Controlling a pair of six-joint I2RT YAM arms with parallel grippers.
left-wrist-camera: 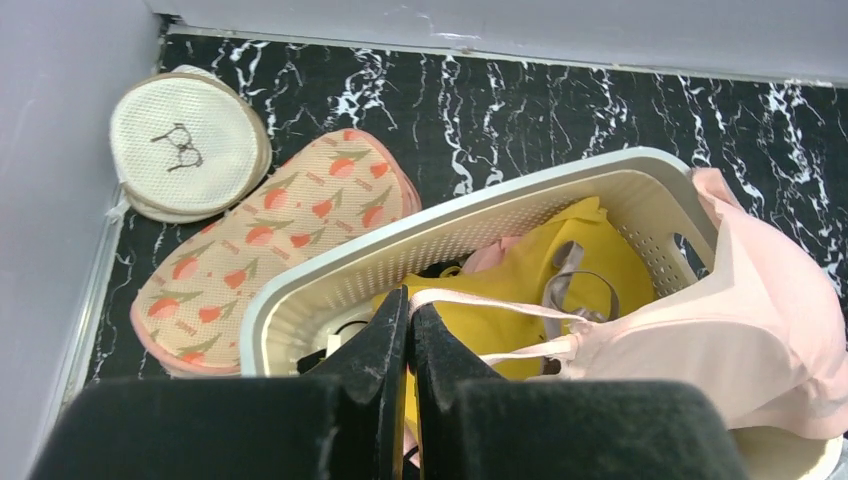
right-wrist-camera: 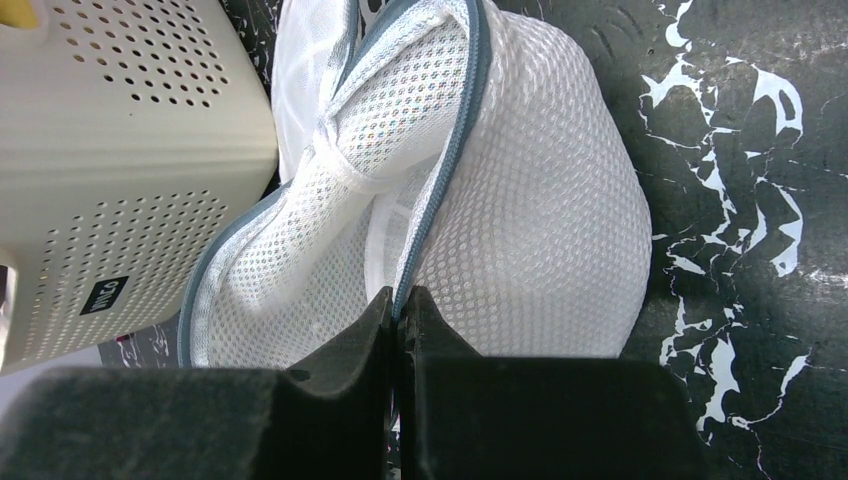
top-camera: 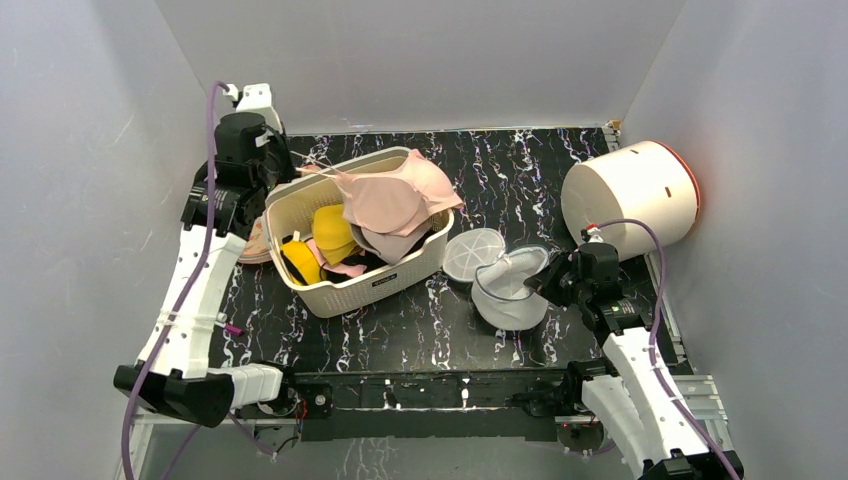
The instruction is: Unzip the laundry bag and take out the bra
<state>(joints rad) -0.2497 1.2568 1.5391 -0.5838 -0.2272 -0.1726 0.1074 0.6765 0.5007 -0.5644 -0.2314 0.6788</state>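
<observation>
left gripper (left-wrist-camera: 408,297) closed on strap of pink bra (left-wrist-camera: 740,340), bra lay draped over basket (left-wrist-camera: 560,190) rim, right gripper (right-wrist-camera: 399,298) pinched shut on zip edge of unzipped laundry bag (right-wrist-camera: 560,230), bag sat beside basket

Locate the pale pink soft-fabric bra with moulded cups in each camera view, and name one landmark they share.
Top external: the pale pink bra draped over the far right rim of the cream perforated plastic basket.
Left wrist: the bra at lower right, over the basket rim.
Right wrist: not in it; the white mesh laundry bag fills it.
Shared landmark: the basket, in all three.
</observation>
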